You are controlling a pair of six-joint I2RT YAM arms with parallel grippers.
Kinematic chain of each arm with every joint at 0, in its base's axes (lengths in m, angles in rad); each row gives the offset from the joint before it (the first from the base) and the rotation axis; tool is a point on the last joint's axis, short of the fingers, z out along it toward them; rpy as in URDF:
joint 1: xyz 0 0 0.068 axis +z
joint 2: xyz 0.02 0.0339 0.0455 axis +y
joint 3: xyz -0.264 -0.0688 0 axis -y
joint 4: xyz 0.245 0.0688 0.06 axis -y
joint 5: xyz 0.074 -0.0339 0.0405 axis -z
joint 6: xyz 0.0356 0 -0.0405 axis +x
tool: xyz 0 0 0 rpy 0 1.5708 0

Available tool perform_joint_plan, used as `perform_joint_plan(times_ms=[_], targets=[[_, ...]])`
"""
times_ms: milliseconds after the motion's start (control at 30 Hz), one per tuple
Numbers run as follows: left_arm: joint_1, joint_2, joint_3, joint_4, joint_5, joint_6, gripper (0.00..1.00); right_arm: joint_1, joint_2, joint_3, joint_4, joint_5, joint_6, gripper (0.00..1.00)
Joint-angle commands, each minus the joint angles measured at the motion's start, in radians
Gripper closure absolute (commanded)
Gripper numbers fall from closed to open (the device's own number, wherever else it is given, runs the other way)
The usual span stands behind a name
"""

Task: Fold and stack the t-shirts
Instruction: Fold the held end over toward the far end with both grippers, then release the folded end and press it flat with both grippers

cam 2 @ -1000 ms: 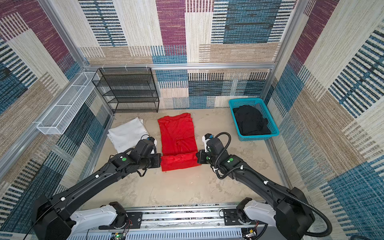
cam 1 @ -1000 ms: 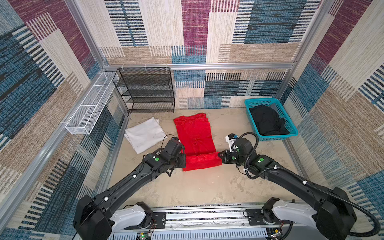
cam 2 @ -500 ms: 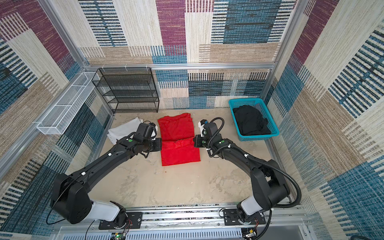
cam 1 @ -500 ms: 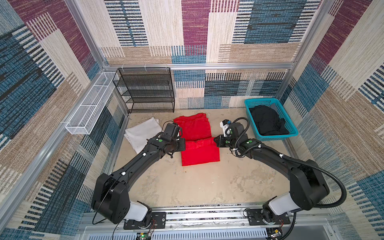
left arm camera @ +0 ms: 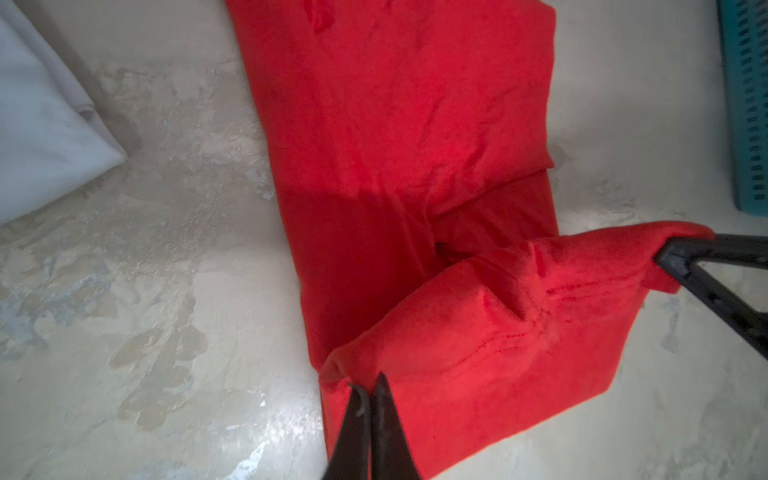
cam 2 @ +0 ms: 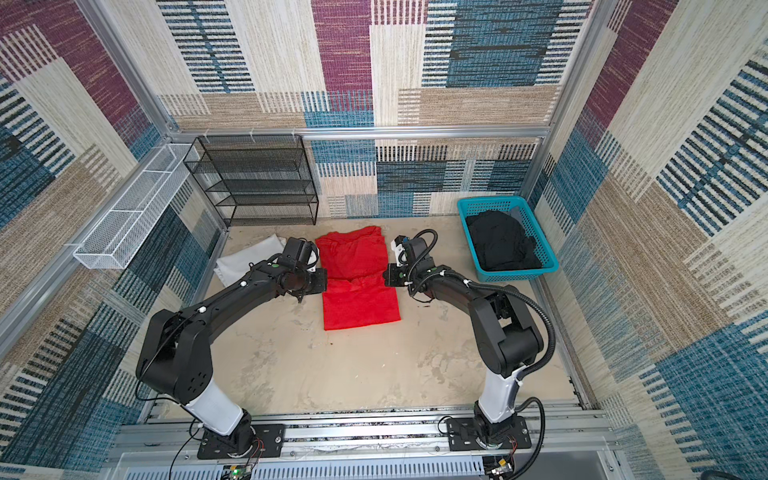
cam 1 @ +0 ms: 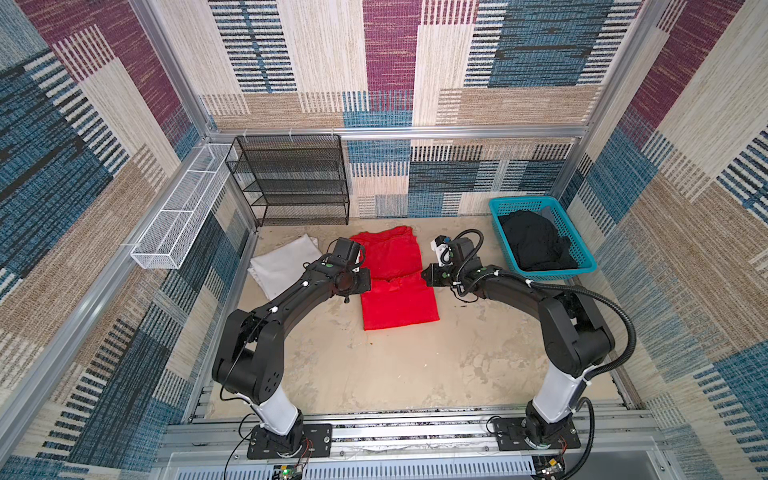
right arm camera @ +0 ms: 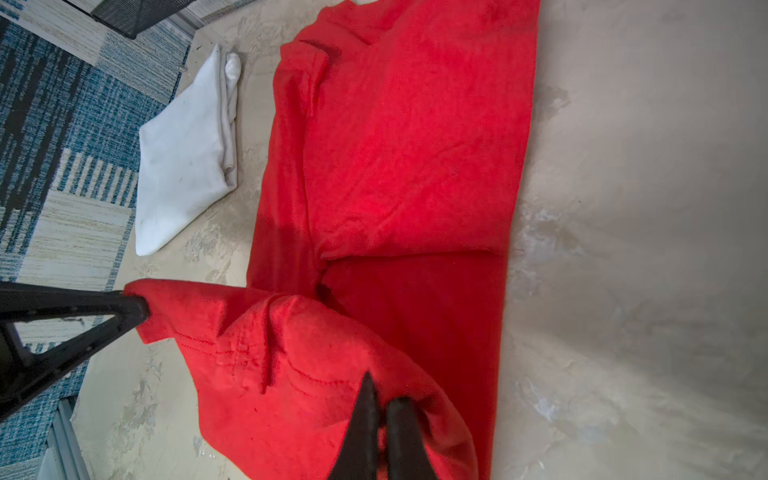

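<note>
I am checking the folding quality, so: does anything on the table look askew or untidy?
The lifted hem of the bright red cloth t-shirt sags and bunches between the left gripper and right gripper, so the fold looks uneven. The black cloth t-shirt lies crumpled in the teal plastic basket.

red t-shirt (left arm camera: 395, 104): matt, fuzzy cloth | basket (cam 1: 523, 203): perforated plastic | tabletop (cam 1: 415, 374): rough, blotchy
</note>
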Motion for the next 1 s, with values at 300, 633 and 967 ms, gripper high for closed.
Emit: perform_joint_plan(times_ms=[300, 633, 967], targets=[[0.041, 0.125, 0.043, 0.072, 0.048, 0.021, 1.0, -0.012, 0.148, 0.101, 0.015, -0.035, -0.046, 1.0], [0.043, 0.038, -0.013, 0.127, 0.058, 0.025, 0.68, -0.011, -0.029, -0.009, 0.053, 0.019, -0.091, 0.48], [-0.05, -0.026, -0.136, 0.228, 0.119, -0.05, 0.65, 0.029, -0.142, -0.253, 0.154, -0.073, 0.032, 0.68]])
